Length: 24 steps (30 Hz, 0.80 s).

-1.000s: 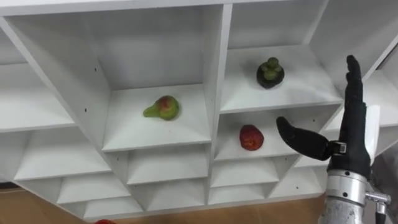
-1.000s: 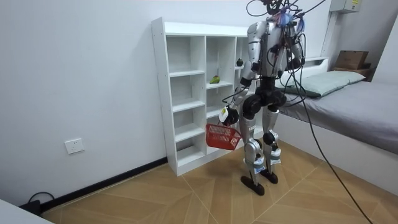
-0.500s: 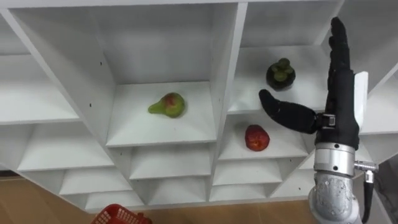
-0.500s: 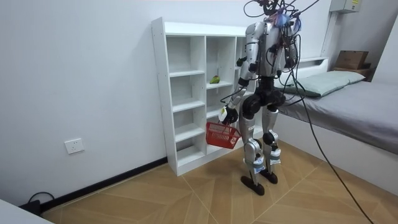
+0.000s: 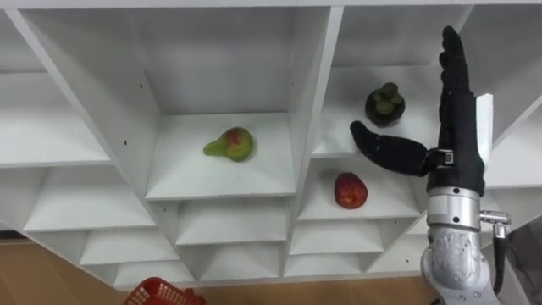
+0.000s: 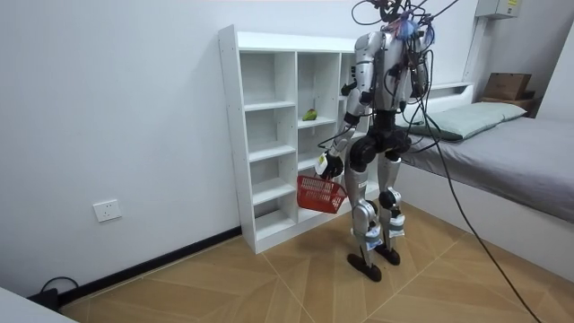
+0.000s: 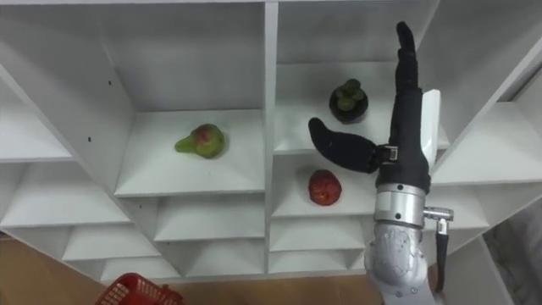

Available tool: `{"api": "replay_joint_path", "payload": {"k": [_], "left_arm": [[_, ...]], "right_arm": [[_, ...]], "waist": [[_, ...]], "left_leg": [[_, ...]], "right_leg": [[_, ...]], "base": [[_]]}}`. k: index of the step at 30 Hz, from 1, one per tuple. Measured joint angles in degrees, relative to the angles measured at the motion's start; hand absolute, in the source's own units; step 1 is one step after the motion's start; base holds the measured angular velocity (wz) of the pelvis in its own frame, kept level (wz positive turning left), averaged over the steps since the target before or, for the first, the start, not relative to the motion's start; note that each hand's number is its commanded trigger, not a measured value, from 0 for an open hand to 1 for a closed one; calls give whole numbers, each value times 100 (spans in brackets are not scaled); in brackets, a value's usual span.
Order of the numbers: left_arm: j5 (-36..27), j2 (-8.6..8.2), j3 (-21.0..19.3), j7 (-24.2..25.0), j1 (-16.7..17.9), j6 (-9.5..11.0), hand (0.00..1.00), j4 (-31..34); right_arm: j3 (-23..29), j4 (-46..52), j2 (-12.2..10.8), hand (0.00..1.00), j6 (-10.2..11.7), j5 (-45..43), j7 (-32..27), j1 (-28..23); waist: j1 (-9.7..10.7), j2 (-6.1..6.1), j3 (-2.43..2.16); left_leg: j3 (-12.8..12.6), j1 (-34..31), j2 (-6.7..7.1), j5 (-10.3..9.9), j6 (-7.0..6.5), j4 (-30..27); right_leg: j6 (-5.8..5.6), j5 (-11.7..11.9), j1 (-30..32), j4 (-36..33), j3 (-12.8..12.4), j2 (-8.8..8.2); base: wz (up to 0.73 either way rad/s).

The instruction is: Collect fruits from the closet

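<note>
**Open hand before the fruit shelves**

My right hand (image 5: 460,135) stands before the white cubby closet (image 5: 306,93), fingers (image 5: 451,59) straight and released, just beside the dark round mangosteen (image 5: 385,103). The red apple (image 5: 350,190) lies one cubby below, the green-red pear (image 5: 230,144) in the cubby to the left. My left hand (image 6: 334,166) grasps the red basket (image 6: 320,195).

right hand up and in toward the closet

the right hand (image 5: 460,140) has climbed and drawn nearer the closet's (image 5: 301,127) right-hand column: its straight fingers now reach up beside the dark fruit (image 5: 385,102), and its spread thumb has gone from level with the red fruit (image 5: 350,191) to above it. the view itself has shifted a little, bringing more of the red basket (image 5: 159,293) in at the bottom edge.
</note>
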<state>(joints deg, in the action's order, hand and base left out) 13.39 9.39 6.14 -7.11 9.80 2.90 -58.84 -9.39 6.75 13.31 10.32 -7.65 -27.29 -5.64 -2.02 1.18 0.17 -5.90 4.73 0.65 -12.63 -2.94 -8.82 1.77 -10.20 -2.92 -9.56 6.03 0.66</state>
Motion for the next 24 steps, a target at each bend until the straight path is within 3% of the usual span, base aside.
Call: {"api": "replay_joint_path", "payload": {"k": [4,12,24], "left_arm": [[2,5,-171,64,54,-123,100,68],[-20,5,-274,87,115,-135,100,81],[105,4,-338,104,112,-178,100,192]], "right_arm": [[101,-63,40,0,-44,60,105,14],[322,-178,40,0,-45,194,120,142],[569,-1117,46,0,-152,335,397,619]], "waist": [[-9,18,-3],[-15,102,-34],[5,103,26]], "left_leg": [[37,-14,5,0,0,-2],[62,-17,6,1,1,-3],[139,-29,10,0,1,-46]], "right_leg": [[0,0,-5,-2,46,-7],[0,0,-17,-2,64,-6],[0,0,-82,-1,299,-43]], "base": [[5],[1],[3]]}}
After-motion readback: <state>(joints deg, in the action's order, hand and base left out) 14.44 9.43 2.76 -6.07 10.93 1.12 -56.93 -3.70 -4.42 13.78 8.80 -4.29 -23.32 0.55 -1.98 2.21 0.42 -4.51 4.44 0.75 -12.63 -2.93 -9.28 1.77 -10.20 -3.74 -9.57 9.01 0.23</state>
